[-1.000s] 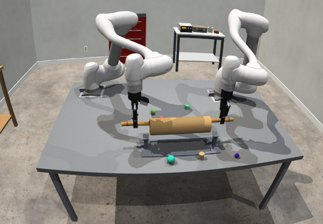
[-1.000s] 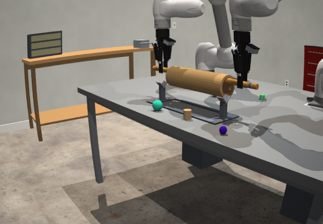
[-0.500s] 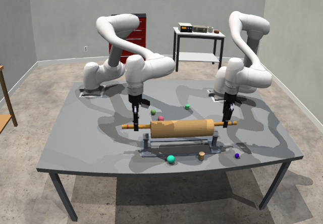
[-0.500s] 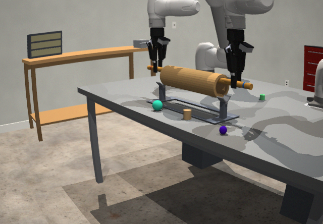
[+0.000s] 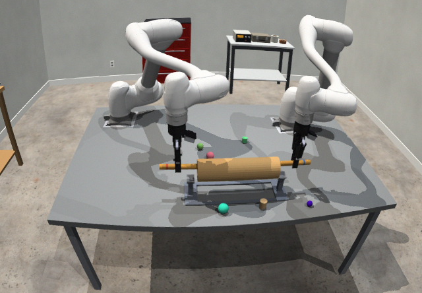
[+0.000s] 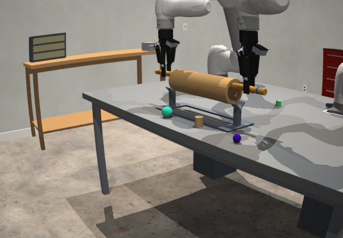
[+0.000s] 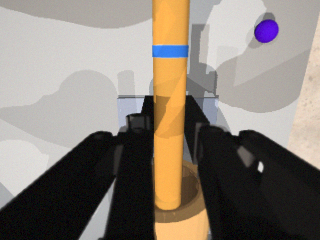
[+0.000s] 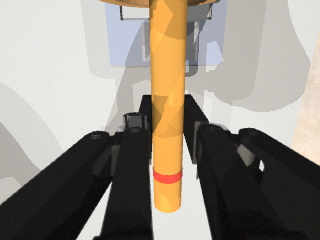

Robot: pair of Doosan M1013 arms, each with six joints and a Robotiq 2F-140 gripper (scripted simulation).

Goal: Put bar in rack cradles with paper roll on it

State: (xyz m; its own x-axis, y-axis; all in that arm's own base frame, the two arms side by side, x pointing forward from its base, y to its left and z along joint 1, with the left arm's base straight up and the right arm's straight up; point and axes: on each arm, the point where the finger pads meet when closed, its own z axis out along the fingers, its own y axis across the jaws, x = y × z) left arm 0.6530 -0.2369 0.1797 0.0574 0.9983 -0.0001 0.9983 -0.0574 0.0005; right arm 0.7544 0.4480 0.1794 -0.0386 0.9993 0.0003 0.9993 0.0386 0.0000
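Note:
The orange bar (image 5: 287,163) (image 6: 261,91) (image 7: 170,25) (image 8: 167,60) hangs level above the rack (image 5: 190,187) (image 6: 237,116) (image 7: 132,107) (image 8: 120,45), clear of both cradles. In both wrist views it runs over the middle of the rack's end plates. The tan paper roll (image 5: 238,169) (image 6: 202,84) (image 7: 182,230) hangs loosely on the bar, between the grippers. My left gripper (image 5: 295,163) (image 6: 248,88) (image 7: 168,110) is shut on the bar inward of the blue band. My right gripper (image 5: 177,167) (image 6: 166,72) (image 8: 166,109) is shut on it inward of the red band. The rack stands flat on the table.
A teal ball (image 5: 223,208) (image 6: 166,111) and a tan cylinder (image 5: 263,204) (image 6: 199,121) stand at the rack's front. A purple ball (image 5: 309,203) (image 6: 237,138) (image 7: 266,31) lies beyond its blue-band end. Behind are a red ball (image 5: 210,155), a green ball (image 5: 200,146) and a green cylinder (image 5: 244,140) (image 6: 278,103).

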